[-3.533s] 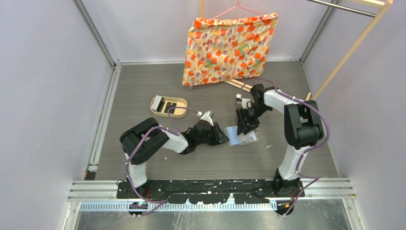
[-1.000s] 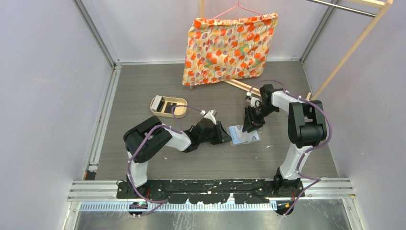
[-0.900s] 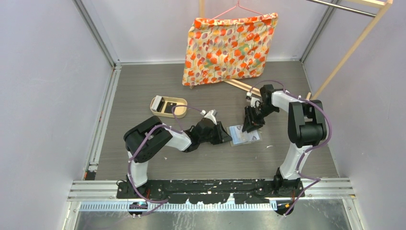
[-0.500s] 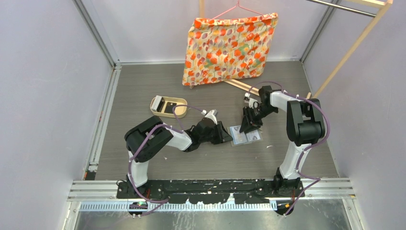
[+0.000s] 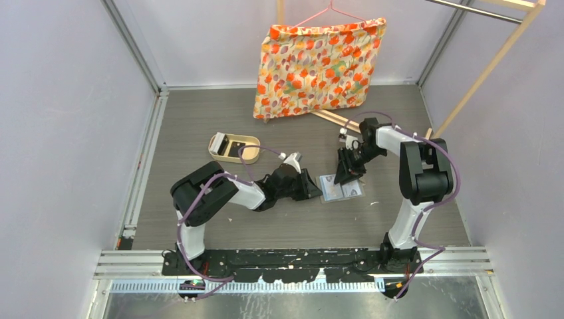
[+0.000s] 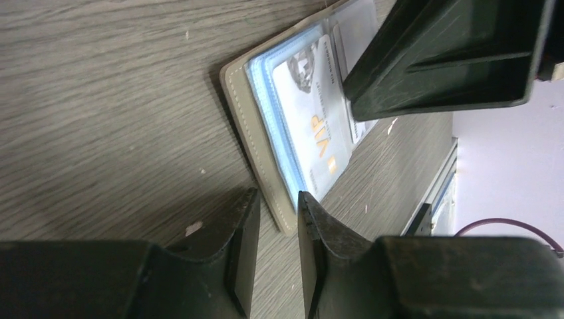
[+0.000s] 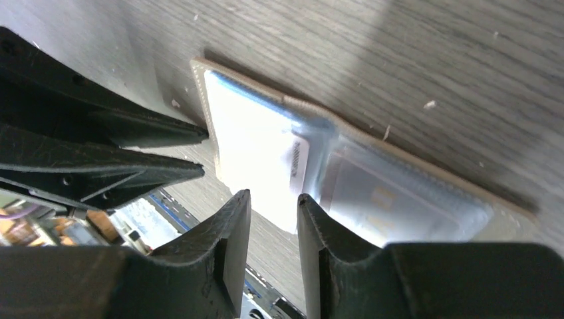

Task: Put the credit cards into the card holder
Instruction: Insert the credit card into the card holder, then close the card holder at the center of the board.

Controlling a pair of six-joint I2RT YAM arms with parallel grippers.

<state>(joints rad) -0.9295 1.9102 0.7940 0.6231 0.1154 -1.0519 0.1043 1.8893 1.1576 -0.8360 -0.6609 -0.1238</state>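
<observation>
A: Top view: card holder (image 5: 341, 189) open at centre, left gripper (image 5: 314, 191) at its left edge, right gripper (image 5: 347, 174) on its upper edge.
B: Left wrist: jaws a sliver apart astride its lower corner; grip unconfirmed. Pin it flat.
A: Right wrist: jaws slightly apart, empty, over a white card (image 7: 286, 163) in the holder. Slide it in level.
</observation>
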